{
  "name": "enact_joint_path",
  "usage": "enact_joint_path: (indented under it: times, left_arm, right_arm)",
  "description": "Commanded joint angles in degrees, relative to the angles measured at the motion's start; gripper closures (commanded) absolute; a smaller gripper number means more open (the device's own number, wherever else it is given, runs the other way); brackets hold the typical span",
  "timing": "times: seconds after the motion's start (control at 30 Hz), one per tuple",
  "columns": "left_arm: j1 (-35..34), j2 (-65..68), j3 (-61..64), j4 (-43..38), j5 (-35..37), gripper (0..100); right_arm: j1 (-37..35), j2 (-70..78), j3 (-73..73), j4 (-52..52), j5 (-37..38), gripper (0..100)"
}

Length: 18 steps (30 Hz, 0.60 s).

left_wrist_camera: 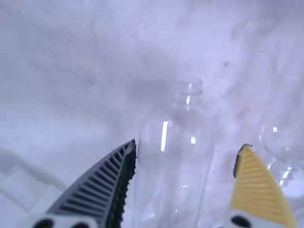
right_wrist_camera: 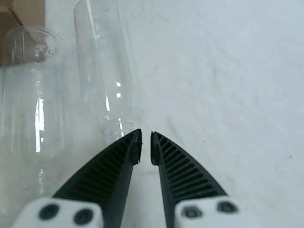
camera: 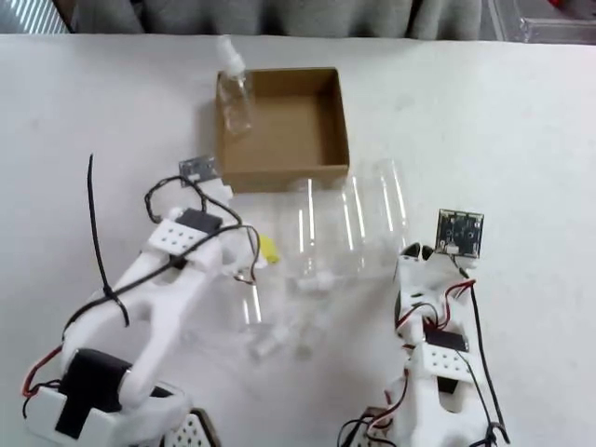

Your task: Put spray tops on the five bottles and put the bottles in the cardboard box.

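Closing on the uncapped bottle [left_wrist_camera: 175, 123] squarely across its body looks like the thing to get right here: the left end effector [left_wrist_camera: 189, 145] is spread wide, grasping nothing, with the grey finger [left_wrist_camera: 102, 190] on one side of the clear wall and the yellow finger [left_wrist_camera: 256, 185] on the other. A centred, gentle squeeze should stop the smooth, round bottle from rolling or squirting out. Its open neck points away from the wrist and should stay clear of the fingers, so a spray top can go on. The bottle seems to lie on the white surface [camera: 521, 140] among the other clear bottles, just in front of the cardboard box [camera: 284, 174]. Loose spray tops [camera: 270, 343] lie nearer the arm bases. One capped bottle [camera: 235, 98] already leans at the box's wall. The left arm stretches forward and low, its wrist pitched down over the bottles. The right arm sits folded back, and the right end effector [right_wrist_camera: 142, 147] is nearly pinched together on nothing, aimed at bare surface just right of two more bottles [right_wrist_camera: 102, 71].
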Motion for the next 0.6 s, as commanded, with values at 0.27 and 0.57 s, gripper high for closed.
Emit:
enact_joint_path:
  times: [0.27,0.57]
  left_arm:
    - [0.40,8.75,-6.51,0.26,-0.79,68]
    - [-0.57,8.57,-6.86,-1.05,-5.54,96]
  right_arm:
    - [-0.57,-0.84,-0.53,-1.27,0.70,98.1]
    - [-0.57,-0.84,-0.53,-1.27,0.70,98.1]
